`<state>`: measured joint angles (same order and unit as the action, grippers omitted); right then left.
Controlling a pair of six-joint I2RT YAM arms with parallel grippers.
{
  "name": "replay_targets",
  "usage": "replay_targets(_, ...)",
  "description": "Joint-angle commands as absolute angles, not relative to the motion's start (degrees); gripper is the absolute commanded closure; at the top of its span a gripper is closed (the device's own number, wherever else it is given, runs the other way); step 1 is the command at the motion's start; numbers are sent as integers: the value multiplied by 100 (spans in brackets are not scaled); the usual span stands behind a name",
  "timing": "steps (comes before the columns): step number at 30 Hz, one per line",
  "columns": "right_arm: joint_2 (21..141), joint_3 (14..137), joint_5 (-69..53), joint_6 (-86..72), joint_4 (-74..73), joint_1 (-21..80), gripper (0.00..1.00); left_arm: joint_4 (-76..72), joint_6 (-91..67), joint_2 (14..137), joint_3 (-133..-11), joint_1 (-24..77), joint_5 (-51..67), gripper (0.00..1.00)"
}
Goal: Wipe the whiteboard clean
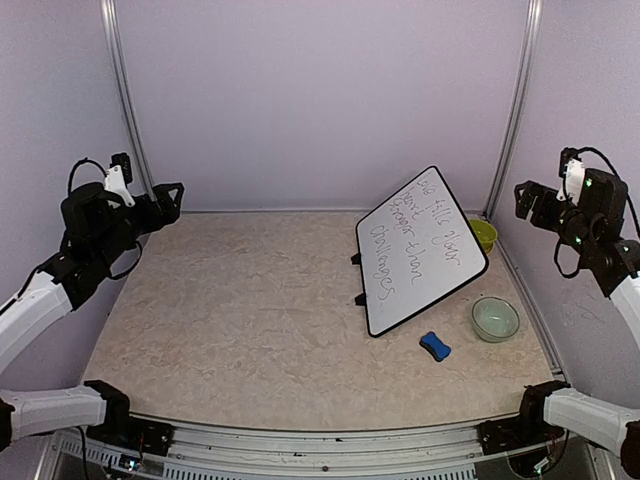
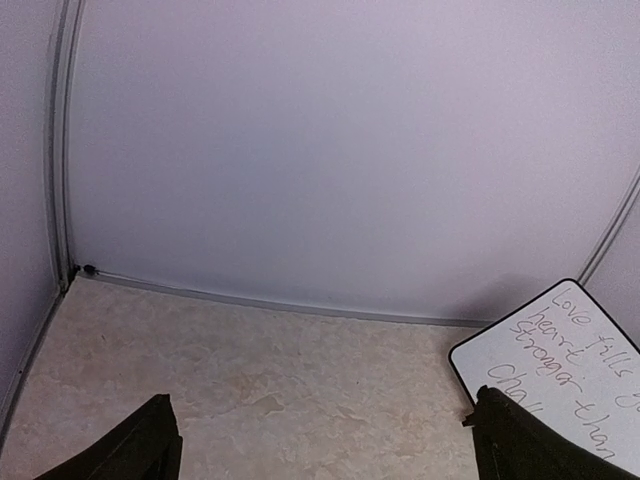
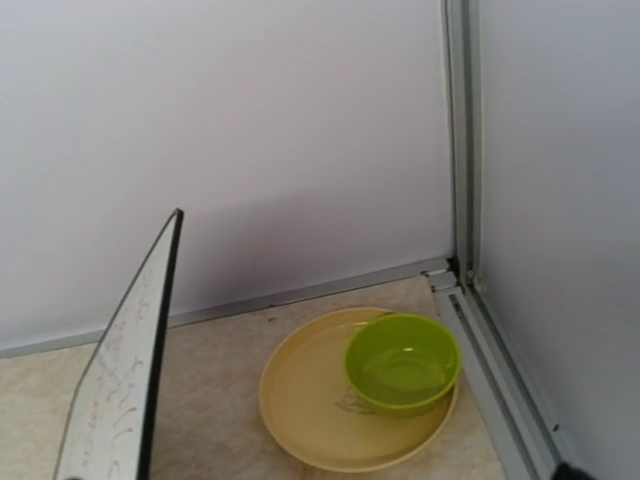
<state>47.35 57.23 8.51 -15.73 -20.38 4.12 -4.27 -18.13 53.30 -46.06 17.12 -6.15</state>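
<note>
The whiteboard leans tilted on a black wire stand at the right of the table, with reddish-brown handwriting on it. Its corner shows in the left wrist view and its edge in the right wrist view. A small blue eraser lies on the table in front of the board. My left gripper is raised at the far left, open and empty, its fingers spread wide. My right gripper is raised at the far right, open and empty; only one fingertip shows.
A pale green bowl sits right of the eraser. Behind the board, in the back right corner, a lime green bowl rests on a yellow plate. Walls and metal posts enclose the table on three sides.
</note>
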Motion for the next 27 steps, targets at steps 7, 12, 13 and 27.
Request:
replay_targets(7, 4677, 5815, -633, -1910, -2118, 308, 0, -1587, -2871, 5502, -3922, 1072, 563, 1)
replay_targets(12, 4881, 5804, -746, -1926, -2146, 300, 0, -1688, -2068, 5941, -4039, 1767, 219, 1)
replay_targets(13, 4970, 5888, -793, -1933, -2173, 299, 0, -1753, -1868, 6042, -4047, 1884, 195, 1)
replay_targets(27, 5110, 5702, -857, -1890, -2213, 308, 0, -2042, -770, 8035, -4996, 3001, 696, 1)
